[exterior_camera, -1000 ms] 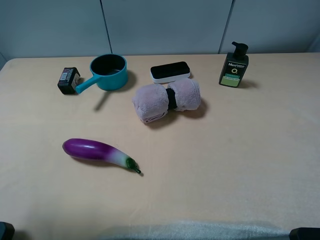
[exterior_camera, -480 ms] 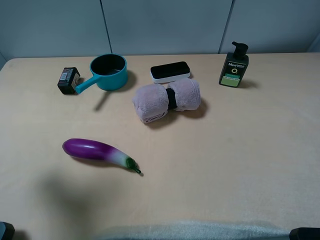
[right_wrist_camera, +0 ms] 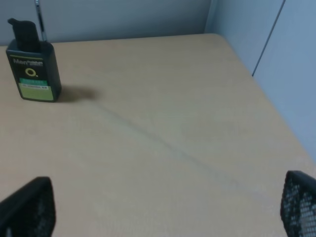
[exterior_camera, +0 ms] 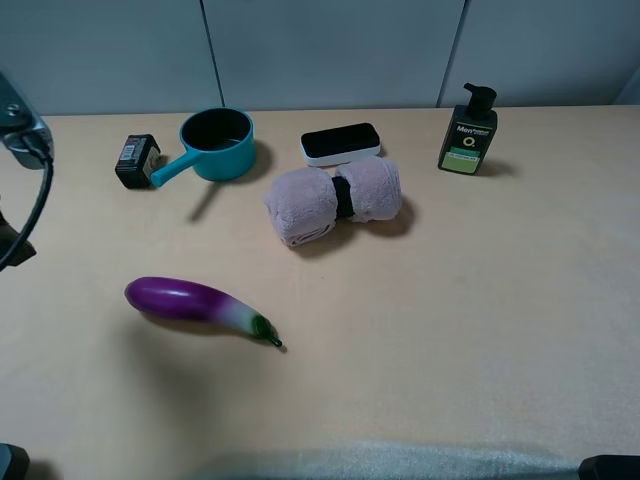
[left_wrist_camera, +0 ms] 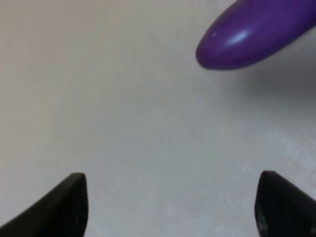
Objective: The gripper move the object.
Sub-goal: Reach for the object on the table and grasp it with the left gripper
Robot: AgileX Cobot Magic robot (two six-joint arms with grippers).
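The towel [exterior_camera: 335, 203], rolled and cinched by a black band [exterior_camera: 344, 197], lies on the tabletop [exterior_camera: 450, 300] just in front of a black-and-white case [exterior_camera: 340, 143], with nothing gripping it; a teal pan [exterior_camera: 217, 142] and a small black box [exterior_camera: 137, 160] stand to its left, a pump bottle [exterior_camera: 467, 135] well to its right; an eggplant [exterior_camera: 200, 305] lies nearer the front, left of the middle. The left hand [left_wrist_camera: 175, 207] hangs over bare tabletop, fingers [left_wrist_camera: 69, 205] wide apart with nothing between them, the eggplant's rounded end just ahead; its arm [exterior_camera: 20, 140] shows at the far left edge, well apart from the towel. The right hand [right_wrist_camera: 163, 207] is likewise spread and empty, facing the bottle from well back.
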